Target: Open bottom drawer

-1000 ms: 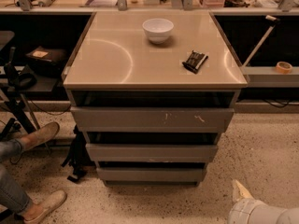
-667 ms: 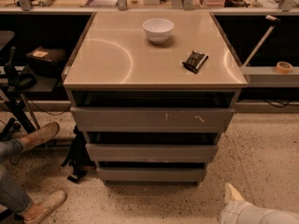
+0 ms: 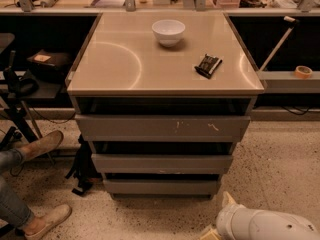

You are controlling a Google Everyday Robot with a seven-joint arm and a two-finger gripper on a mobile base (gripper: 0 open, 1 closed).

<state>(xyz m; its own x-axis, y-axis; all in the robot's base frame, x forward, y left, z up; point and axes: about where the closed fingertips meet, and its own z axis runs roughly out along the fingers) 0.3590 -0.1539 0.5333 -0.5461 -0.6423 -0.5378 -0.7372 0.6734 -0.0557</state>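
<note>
The bottom drawer [image 3: 161,186] is the lowest of three grey handleless fronts on the cabinet, just above the floor, and looks pushed in. Above it are the middle drawer front [image 3: 161,163] and the taller top front with white scratch marks [image 3: 162,128]. My gripper [image 3: 223,213] is at the end of a white arm [image 3: 265,225] that enters at the bottom right. It is low over the speckled floor, just right of and in front of the bottom drawer's right corner, not touching it.
A white bowl [image 3: 168,31] and a black packet [image 3: 208,65] lie on the cabinet top [image 3: 125,64]. A seated person's shoes [image 3: 42,144] [image 3: 47,219] and a black bag [image 3: 82,170] are at the left. Shelves with a tape roll [image 3: 302,71] flank the right.
My arm has moved left and a little up along the bottom edge, bringing the gripper closer to the bottom drawer's right corner. The drawers have not moved.
</note>
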